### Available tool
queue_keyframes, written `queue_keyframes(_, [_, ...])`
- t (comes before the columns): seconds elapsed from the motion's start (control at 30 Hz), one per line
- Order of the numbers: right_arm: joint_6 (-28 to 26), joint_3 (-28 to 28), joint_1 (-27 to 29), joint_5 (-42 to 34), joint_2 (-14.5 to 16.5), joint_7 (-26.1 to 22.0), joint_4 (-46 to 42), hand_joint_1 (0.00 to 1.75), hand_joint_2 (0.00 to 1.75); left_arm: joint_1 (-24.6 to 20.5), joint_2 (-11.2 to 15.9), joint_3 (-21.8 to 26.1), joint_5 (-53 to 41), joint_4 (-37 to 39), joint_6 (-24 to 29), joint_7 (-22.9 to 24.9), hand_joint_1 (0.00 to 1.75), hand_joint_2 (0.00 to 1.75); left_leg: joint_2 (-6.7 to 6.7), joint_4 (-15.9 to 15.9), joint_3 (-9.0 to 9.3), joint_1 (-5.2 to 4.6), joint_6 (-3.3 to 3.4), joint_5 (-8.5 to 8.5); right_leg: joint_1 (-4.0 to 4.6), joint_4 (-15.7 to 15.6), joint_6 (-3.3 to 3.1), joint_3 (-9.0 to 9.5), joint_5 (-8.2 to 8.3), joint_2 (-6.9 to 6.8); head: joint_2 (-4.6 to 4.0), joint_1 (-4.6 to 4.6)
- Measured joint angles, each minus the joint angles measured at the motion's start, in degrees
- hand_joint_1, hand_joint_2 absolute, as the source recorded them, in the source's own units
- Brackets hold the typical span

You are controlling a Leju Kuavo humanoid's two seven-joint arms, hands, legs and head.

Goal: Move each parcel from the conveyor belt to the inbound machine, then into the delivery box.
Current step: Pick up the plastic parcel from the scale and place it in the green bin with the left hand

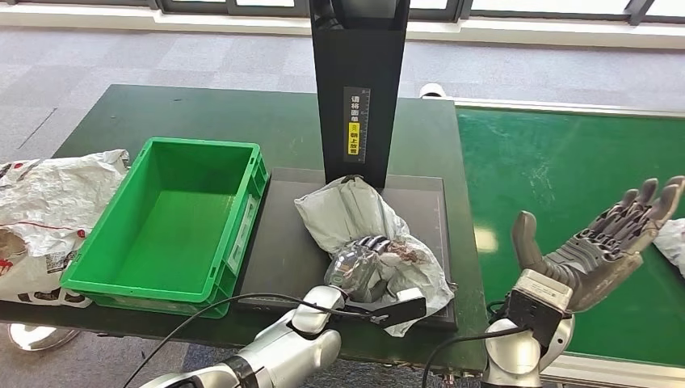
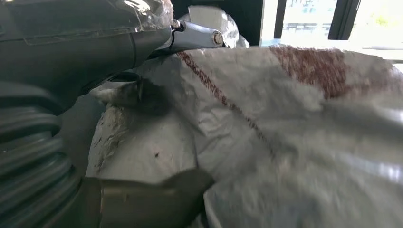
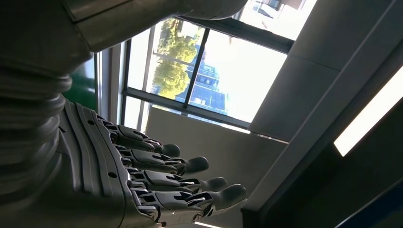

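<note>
One parcel (image 1: 367,234) lies centre-frame on the black scanner plate (image 1: 283,242), long axis running upper left to lower right. Left hand (image 1: 363,263) grips its near end, fingers curled into the wrap. Green box (image 1: 174,218) sits just left. Right hand (image 1: 602,242), lower right over the belt (image 1: 565,178), is spread wide, holding nothing.

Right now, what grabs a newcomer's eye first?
The left hand grips a crumpled grey plastic parcel lying on the dark flat platform of the inbound machine, at the foot of its black upright post. Beside it stands an empty bright green plastic crate. The right hand is raised, fingers spread, over the green conveyor belt.
</note>
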Motion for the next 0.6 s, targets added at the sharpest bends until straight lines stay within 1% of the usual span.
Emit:
queue_keyframes(0.17, [0.0, 0.0, 0.1, 0.0, 0.0, 0.0, 0.0, 0.0, 1.75, -0.4, 0.0, -3.0, -5.0, 1.2, 1.5, 5.2, 1.75, 1.75, 0.0, 0.0, 0.06, 0.0, 0.0, 0.0, 0.01, 0.0, 0.0, 0.03, 0.0, 0.0, 0.0, 0.0])
queue_keyframes(0.23, [0.0, 0.0, 0.1, 0.3, 0.0, 0.0, 0.0, 0.0, 1.75, -0.5, 0.0, -3.8, -7.3, 1.5, 3.9, 7.3, 1.75, 1.75, 0.0, 0.0, 0.07, 0.0, 0.0, 0.0, 0.01, 0.0, 0.0, 0.03, 0.0, 0.0, 0.0, 0.0])
queue_keyframes(0.3, [0.0, 0.0, 0.3, 0.5, -0.1, 0.0, 0.0, 0.0, 1.75, -0.5, 0.0, -4.3, -10.2, 1.8, 7.6, 9.6, 1.75, 1.75, 0.01, 0.0, 0.06, 0.0, 0.0, 0.0, 0.02, 0.0, -0.01, 0.03, 0.0, 0.0, 0.0, 0.0])
queue_keyframes(0.37, [0.0, 0.0, 0.6, 0.5, -0.1, 0.1, 0.0, 0.0, 1.75, -0.4, 0.2, -4.1, -14.7, 1.6, 10.6, 11.6, 1.75, 1.75, 0.01, 0.0, 0.05, 0.0, 0.0, 0.0, 0.03, 0.0, -0.01, 0.03, 0.0, 0.0, 0.0, 0.0])
queue_keyframes(0.43, [0.0, 0.0, 0.9, 0.5, -0.1, 0.1, 0.0, 0.0, 1.75, 0.3, 0.8, -2.2, -22.8, -0.2, 11.5, 12.4, 1.75, 1.75, 0.01, 0.0, 0.04, 0.0, 0.0, 0.0, 0.02, 0.0, -0.01, 0.02, 0.0, 0.0, 0.0, 0.0])
queue_keyframes(0.5, [0.0, 0.0, 1.0, 0.4, -0.1, 0.1, 0.0, 0.0, 1.75, 1.7, 1.5, 2.2, -32.2, -3.8, 11.7, 12.5, 1.75, 1.75, 0.01, 0.0, 0.03, 0.0, -0.01, 0.0, 0.02, 0.0, -0.01, 0.0, -0.01, 0.01, 0.0, 0.0])
queue_keyframes(0.53, [0.0, 0.0, 1.1, 0.4, -0.2, 0.1, 0.0, 0.0, 1.75, 2.5, 2.0, 4.7, -35.4, -6.2, 11.8, 12.7, 1.75, 1.75, 0.02, 0.0, 0.02, 0.01, -0.01, 0.0, 0.02, 0.0, -0.01, -0.01, -0.01, 0.02, 0.0, 0.0])
queue_keyframes(0.6, [0.0, 0.0, 1.6, 0.2, -0.2, 0.1, -0.1, 0.0, 1.75, 3.6, 3.3, 8.8, -37.8, -11.5, 11.9, 13.9, 1.75, 1.75, 0.05, 0.0, 0.01, 0.01, -0.01, 0.0, 0.02, 0.0, -0.02, -0.04, -0.01, 0.05, 0.0, 0.0])
